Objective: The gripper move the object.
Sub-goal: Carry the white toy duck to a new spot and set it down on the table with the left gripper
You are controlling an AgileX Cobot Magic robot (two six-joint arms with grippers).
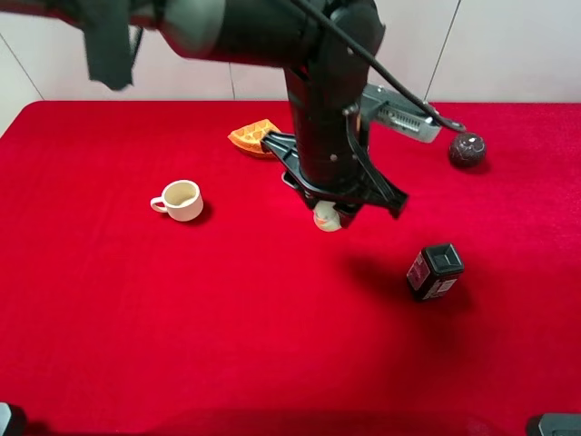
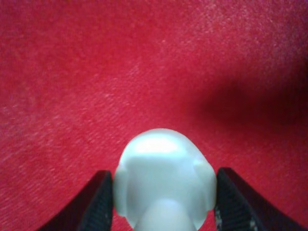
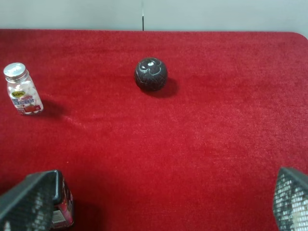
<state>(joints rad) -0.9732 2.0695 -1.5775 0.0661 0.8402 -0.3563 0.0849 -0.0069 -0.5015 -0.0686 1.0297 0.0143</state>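
Observation:
The object, a small cream-white figurine (image 1: pixel 326 218) with a touch of orange, hangs in the black claw of my left gripper (image 1: pixel 330 211), which has reached to the middle of the red table. Its shadow lies off to the right, so it is held above the cloth. In the left wrist view the figurine (image 2: pixel 163 178) fills the gap between the two black fingers (image 2: pixel 96 202), which press on both its sides. My right gripper (image 3: pixel 161 204) is open and empty, its fingers wide apart, high over the right side of the table.
A cream mug (image 1: pixel 180 200) stands to the left. An orange waffle piece (image 1: pixel 253 138) lies behind the arm. A dark ball (image 1: pixel 467 150) (image 3: pixel 150 74) sits at the back right. A black jar (image 1: pixel 434 272) lies right of the middle. A small pill bottle (image 3: pixel 21 89) shows in the right wrist view.

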